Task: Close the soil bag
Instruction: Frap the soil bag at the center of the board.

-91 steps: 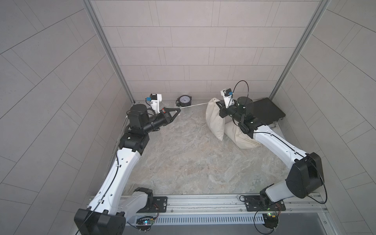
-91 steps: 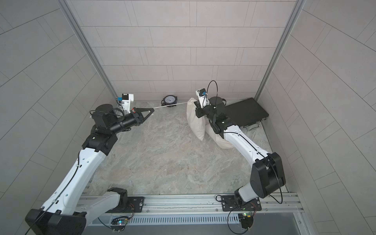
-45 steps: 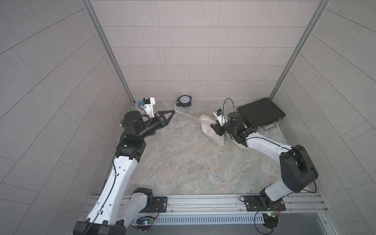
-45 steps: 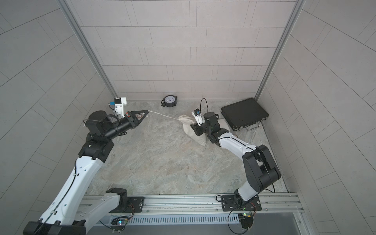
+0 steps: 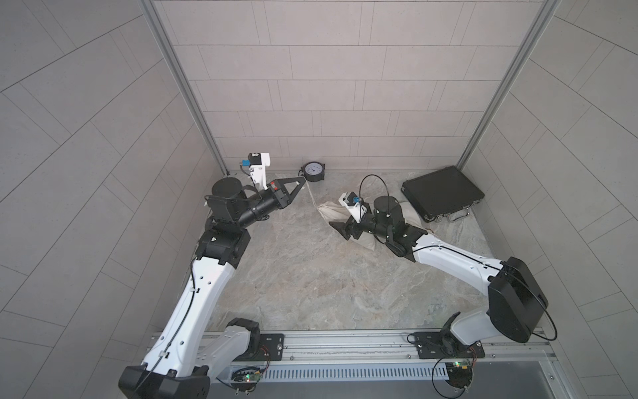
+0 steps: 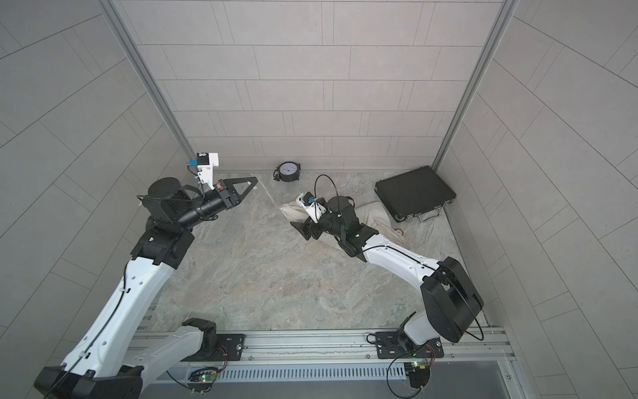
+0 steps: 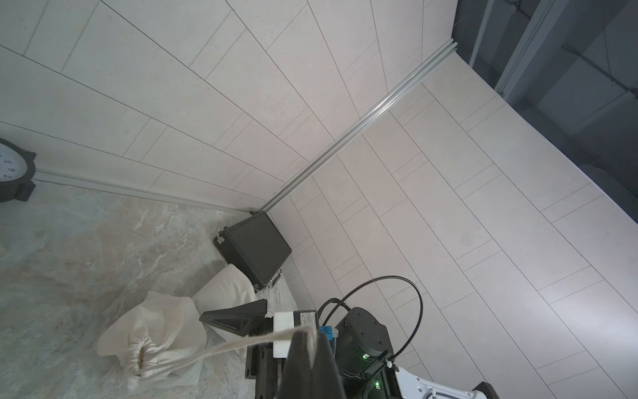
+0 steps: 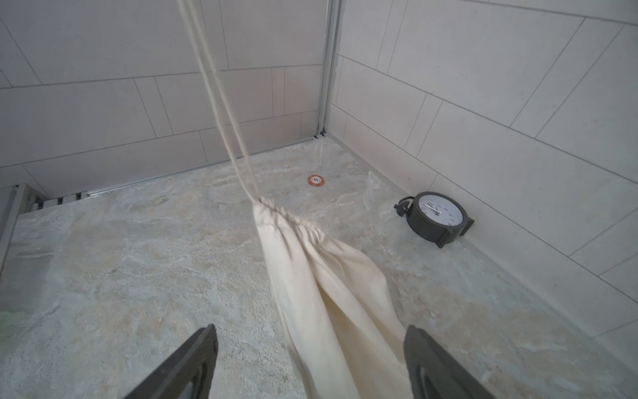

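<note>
The soil bag point(image 5: 329, 213) is a cream cloth sack lying on its side on the stone floor, partly under my right arm. Its neck point(image 7: 141, 349) is gathered tight, with a small hole still showing. A cream drawstring point(image 8: 221, 103) runs from that neck up to my left gripper point(image 5: 302, 180), which is shut on it point(image 7: 309, 336). My right gripper point(image 5: 341, 230) hangs low over the bag, open. In the right wrist view the cloth point(image 8: 321, 276) lies between the spread fingers point(image 8: 310, 331) without touching either.
A black round clock point(image 5: 313, 171) stands against the back wall. A closed black case point(image 5: 440, 193) lies in the back right corner, close to the bag's far end. A small orange disc point(image 8: 315, 180) lies on the floor near the back left corner.
My right gripper has opened and let go of the bag, which dropped from upright to lying on the floor. The right arm came down. The left gripper kept the drawstring.
</note>
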